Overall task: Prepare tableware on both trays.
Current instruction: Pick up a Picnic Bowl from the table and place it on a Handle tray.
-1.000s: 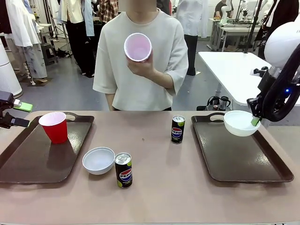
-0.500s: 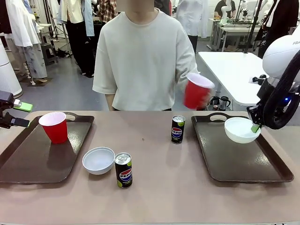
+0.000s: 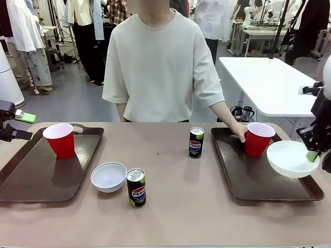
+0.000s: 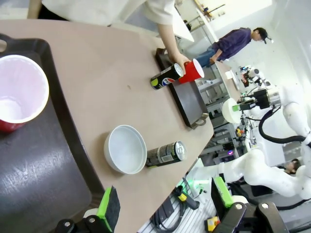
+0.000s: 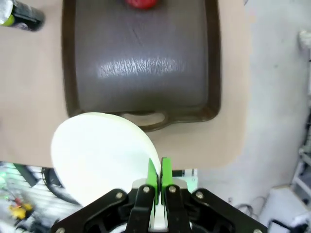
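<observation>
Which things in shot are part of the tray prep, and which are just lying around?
Job: left tray; right tray; left red cup on its tray; right red cup, person's hand on it; table bowl; held bowl, in right gripper; near Pepsi can; far Pepsi can.
Lying about: white side table; dark jug-like item behind.
</observation>
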Action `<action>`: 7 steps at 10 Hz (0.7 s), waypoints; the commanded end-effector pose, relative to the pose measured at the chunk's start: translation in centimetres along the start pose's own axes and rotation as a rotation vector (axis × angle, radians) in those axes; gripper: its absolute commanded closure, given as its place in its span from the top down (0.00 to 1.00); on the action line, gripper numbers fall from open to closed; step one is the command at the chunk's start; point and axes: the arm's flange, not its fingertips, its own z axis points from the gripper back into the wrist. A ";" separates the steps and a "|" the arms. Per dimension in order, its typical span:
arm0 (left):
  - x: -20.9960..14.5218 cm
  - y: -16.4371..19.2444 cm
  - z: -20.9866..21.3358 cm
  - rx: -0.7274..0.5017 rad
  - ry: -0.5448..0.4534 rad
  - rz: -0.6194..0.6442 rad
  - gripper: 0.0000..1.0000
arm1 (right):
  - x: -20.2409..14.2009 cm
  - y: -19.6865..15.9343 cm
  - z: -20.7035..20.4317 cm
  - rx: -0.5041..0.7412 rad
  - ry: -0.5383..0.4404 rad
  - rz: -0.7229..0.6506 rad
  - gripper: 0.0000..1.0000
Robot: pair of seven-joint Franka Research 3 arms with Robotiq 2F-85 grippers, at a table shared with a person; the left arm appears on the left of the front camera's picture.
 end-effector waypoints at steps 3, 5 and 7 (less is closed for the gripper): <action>0.1 0.1 -0.1 -0.018 -0.015 -0.015 1.00 | 2.2 -0.4 -2.6 0.034 0.067 -0.038 0.04; 0.1 0.1 -0.1 -0.018 -0.015 -0.015 1.00 | 5.7 -0.7 -4.7 0.109 0.110 -0.071 0.04; 0.1 0.1 -0.1 -0.018 -0.015 -0.015 1.00 | 9.7 -1.6 -8.7 0.186 0.122 -0.092 0.04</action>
